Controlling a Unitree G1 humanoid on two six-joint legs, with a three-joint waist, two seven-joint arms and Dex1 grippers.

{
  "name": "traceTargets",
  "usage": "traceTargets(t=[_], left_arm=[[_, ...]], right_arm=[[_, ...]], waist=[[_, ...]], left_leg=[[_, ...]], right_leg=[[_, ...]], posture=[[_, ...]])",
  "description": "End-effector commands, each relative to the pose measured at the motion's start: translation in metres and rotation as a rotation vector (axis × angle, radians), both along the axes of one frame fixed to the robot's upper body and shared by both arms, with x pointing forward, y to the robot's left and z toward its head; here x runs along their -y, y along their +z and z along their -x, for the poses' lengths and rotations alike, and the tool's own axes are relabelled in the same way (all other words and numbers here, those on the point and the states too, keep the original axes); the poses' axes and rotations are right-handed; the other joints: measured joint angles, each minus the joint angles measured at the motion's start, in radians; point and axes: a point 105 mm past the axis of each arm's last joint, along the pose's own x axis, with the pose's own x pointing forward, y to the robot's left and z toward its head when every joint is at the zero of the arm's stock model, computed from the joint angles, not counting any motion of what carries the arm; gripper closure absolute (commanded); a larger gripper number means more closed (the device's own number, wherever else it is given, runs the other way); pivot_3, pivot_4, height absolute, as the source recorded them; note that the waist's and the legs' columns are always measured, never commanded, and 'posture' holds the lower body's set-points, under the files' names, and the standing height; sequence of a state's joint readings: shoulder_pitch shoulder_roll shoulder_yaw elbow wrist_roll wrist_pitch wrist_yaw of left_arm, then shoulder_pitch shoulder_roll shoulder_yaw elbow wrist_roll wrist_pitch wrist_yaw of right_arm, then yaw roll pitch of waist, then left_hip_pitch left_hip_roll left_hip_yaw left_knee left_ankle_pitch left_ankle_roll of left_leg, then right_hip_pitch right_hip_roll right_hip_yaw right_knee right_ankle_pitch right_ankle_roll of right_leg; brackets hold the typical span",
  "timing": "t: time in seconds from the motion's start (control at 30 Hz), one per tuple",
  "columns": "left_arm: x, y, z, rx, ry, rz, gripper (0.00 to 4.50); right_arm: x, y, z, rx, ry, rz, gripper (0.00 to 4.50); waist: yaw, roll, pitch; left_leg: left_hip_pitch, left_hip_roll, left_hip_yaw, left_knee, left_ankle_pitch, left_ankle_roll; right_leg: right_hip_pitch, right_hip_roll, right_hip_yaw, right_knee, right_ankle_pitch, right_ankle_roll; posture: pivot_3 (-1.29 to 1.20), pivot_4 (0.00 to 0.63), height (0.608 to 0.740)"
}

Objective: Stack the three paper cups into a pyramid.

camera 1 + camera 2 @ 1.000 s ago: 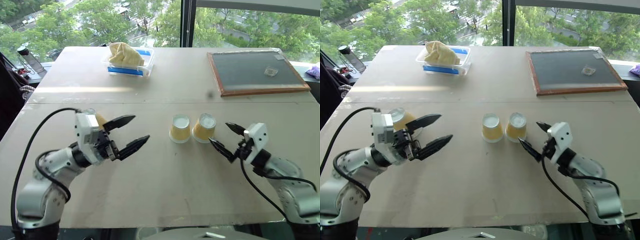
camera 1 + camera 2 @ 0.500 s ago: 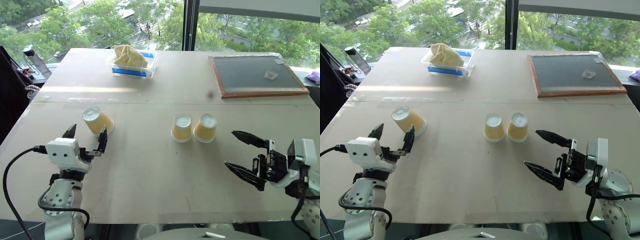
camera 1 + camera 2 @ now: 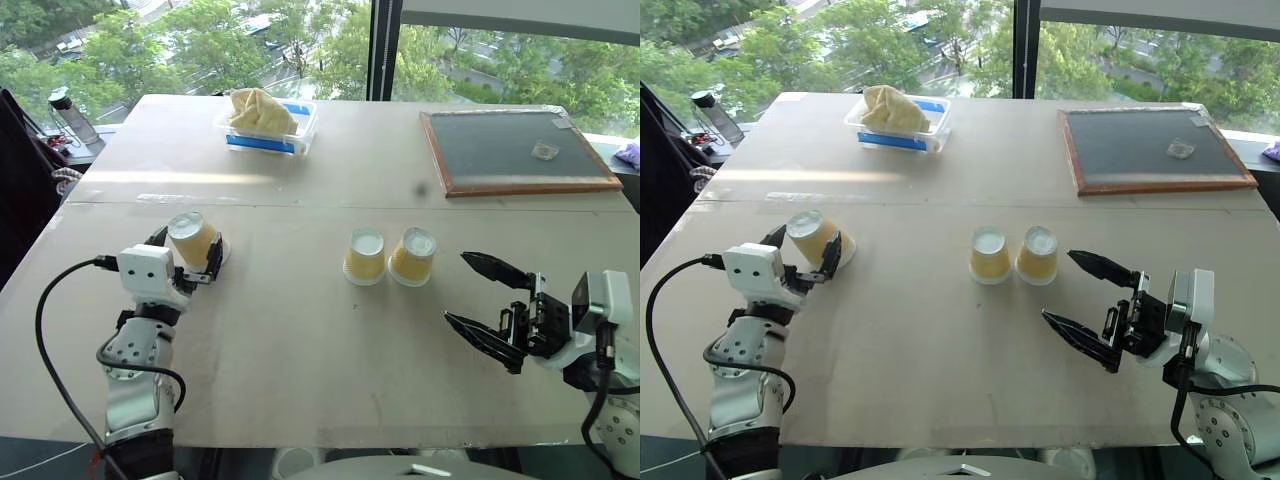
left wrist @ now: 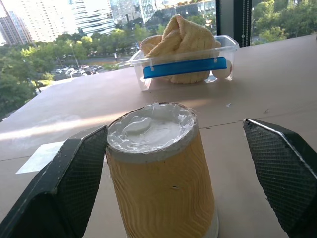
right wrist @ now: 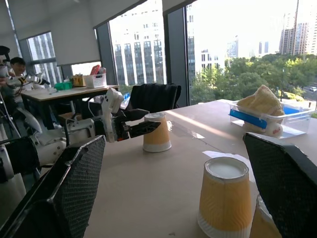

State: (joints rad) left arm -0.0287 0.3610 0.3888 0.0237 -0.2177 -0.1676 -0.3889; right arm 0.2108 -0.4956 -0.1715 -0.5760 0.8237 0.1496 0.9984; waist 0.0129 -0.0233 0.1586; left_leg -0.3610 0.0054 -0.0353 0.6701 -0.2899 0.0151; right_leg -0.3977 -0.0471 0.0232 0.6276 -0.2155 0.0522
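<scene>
Three yellow paper cups stand upside down on the table. Two of them [image 3: 364, 256] [image 3: 411, 257] sit side by side in the middle. The third cup [image 3: 193, 240] stands apart at the left. My left gripper [image 3: 186, 252] is open with one finger on each side of it. In the left wrist view this cup [image 4: 161, 183] sits close to one finger [image 4: 74, 183] and clear of the other. My right gripper [image 3: 455, 288] is open and empty, hanging to the right of the pair and nearer to me. It points at the pair without touching either cup.
A clear tub [image 3: 265, 120] holding a yellow cloth stands at the back of the table. A wood-framed blackboard [image 3: 515, 148] lies at the back right. A bottle [image 3: 70, 115] stands off the far left edge. A person [image 5: 17, 67] sits at a distant desk.
My left gripper swung from pointing right to pointing forward, then moved down around the left cup. My right gripper drew back from the pair of cups and rose. Both stayed open.
</scene>
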Motion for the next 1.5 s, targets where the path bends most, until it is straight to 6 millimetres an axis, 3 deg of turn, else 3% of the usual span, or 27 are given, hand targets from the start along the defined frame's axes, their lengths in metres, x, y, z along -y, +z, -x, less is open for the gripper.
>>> traceTargets(t=[0.03,0.13,0.6,0.67,0.73,0.77,0.97,1.1,1.23,1.4,1.5], left_arm=[[-0.009,0.015,-0.003,0.082,0.053,0.010,0.00],[-0.010,0.022,-0.003,0.117,0.093,0.013,0.00],[-0.009,0.011,-0.019,0.034,0.069,0.015,0.00],[-0.008,0.012,-0.020,0.032,0.065,0.012,0.79],[-0.009,0.012,-0.021,0.033,0.069,0.017,1.89],[-0.009,0.012,-0.021,0.031,0.067,0.017,2.09],[-0.005,0.030,-0.028,0.070,0.024,0.010,2.12],[0.042,0.079,-0.046,0.153,-0.250,-0.005,2.12],[0.110,0.119,-0.050,0.162,-0.657,-0.019,2.12],[0.169,0.128,-0.036,0.063,-1.057,-0.135,2.12],[0.187,0.123,-0.029,-0.001,-1.201,-0.206,2.12]], right_arm=[[-0.004,0.008,0.004,0.033,0.011,-0.005,0.11],[-0.003,0.007,0.004,0.033,0.007,-0.006,0.11],[-0.005,0.005,0.004,0.030,0.007,-0.009,0.11],[-0.005,0.005,0.005,0.030,0.007,-0.009,0.00],[-0.005,0.005,0.005,0.031,0.007,-0.009,0.00],[-0.005,0.005,0.005,0.032,0.006,-0.010,0.00],[-0.004,0.004,0.006,0.029,-0.007,-0.005,0.00],[0.003,0.006,0.004,0.027,-0.058,-0.028,0.00],[0.013,0.001,0.005,0.016,-0.110,-0.040,0.00],[0.021,-0.009,0.006,0.015,-0.162,-0.029,0.00],[0.026,-0.009,0.005,0.044,-0.208,-0.037,0.00]], waist=[[0.000,0.000,0.000],[0.000,0.000,0.000],[-0.001,0.000,0.000],[-0.001,0.000,0.000],[-0.001,0.000,0.000],[0.000,0.000,0.000],[0.000,0.000,0.000],[0.008,-0.002,0.001],[0.007,-0.002,0.001],[-0.023,-0.001,0.001],[-0.030,0.001,0.003]], left_leg=[[0.000,0.000,0.000,0.000,0.000,0.000],[-0.001,0.000,-0.001,0.000,0.000,0.000],[-0.001,0.000,-0.001,0.000,0.000,0.000],[-0.001,0.000,0.000,0.000,0.000,0.000],[-0.001,0.000,-0.001,0.000,0.000,0.000],[-0.001,0.000,-0.001,0.000,0.000,0.000],[-0.001,0.000,-0.001,0.000,0.000,0.000],[-0.003,-0.001,-0.003,0.000,0.000,0.000],[-0.004,-0.003,-0.004,0.001,0.000,0.000],[-0.002,-0.003,0.000,-0.001,0.000,0.000],[-0.003,-0.002,0.000,-0.002,0.000,0.000]], right_leg=[[0.000,0.000,0.000,0.000,0.000,0.000],[0.000,0.000,0.000,0.000,0.001,0.001],[0.000,-0.001,-0.001,0.000,0.001,0.001],[0.000,-0.001,-0.001,0.000,0.001,0.001],[0.000,-0.001,-0.001,0.000,0.001,0.001],[0.000,-0.001,-0.001,0.000,0.001,0.001],[0.000,-0.001,-0.001,0.000,0.001,0.001],[0.000,-0.001,-0.004,0.000,0.001,0.001],[0.000,-0.001,-0.004,-0.001,0.001,0.001],[-0.001,0.000,0.000,-0.001,0.000,0.001],[-0.003,0.001,0.000,0.000,0.000,0.001]], posture=[[0.00,0.150,0.740],[0.00,0.150,0.740],[0.00,0.150,0.740],[0.00,0.150,0.740],[0.00,0.150,0.740],[0.00,0.150,0.740],[0.00,0.150,0.740],[0.00,0.150,0.740],[0.00,0.150,0.740],[0.00,0.150,0.740],[0.00,0.150,0.740]])
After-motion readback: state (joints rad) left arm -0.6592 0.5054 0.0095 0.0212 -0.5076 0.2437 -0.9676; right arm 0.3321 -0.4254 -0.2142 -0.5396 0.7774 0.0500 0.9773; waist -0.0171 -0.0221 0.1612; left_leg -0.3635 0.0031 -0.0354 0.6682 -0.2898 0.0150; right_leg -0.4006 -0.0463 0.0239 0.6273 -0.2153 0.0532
